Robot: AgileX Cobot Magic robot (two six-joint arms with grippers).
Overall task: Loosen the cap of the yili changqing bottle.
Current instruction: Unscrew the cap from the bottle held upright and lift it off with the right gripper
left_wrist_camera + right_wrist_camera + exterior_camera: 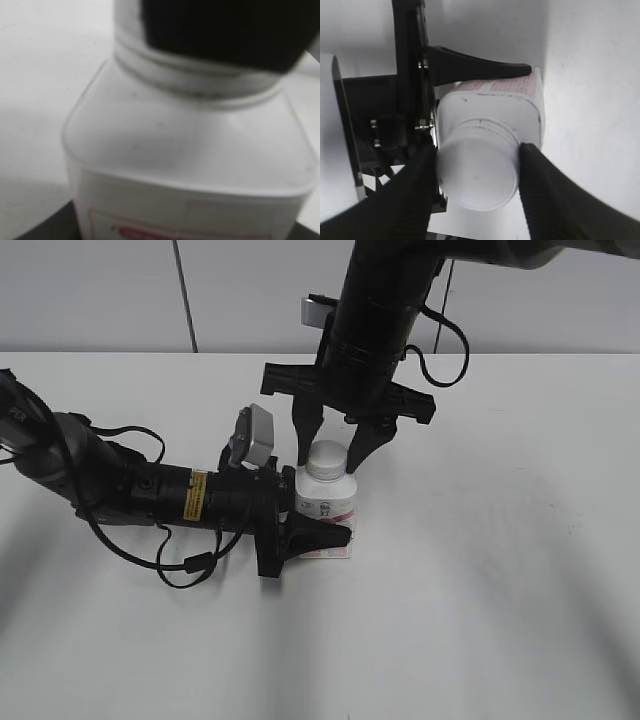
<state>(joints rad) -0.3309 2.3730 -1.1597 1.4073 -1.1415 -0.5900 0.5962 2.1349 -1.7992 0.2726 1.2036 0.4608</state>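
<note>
The yili changqing bottle (325, 504) stands upright on the white table, white with a pink-red label. My left gripper (320, 515) comes in low from the left and is shut on the bottle's body. One of its fingers lies along the bottle's side in the right wrist view (480, 70). The round white cap (327, 456) sits on the neck. My right gripper (333, 450) hangs straight down over it, with a finger pressed on each side of the cap (477, 172). The left wrist view shows the bottle's shoulder (185, 160) close up and blurred, with a black right finger (220, 30) covering the cap.
The white table (500, 570) spreads bare to the right and front of the bottle. The left arm with its cables (120, 490) lies low across the table on the left. A grey wall (100, 290) runs behind the table.
</note>
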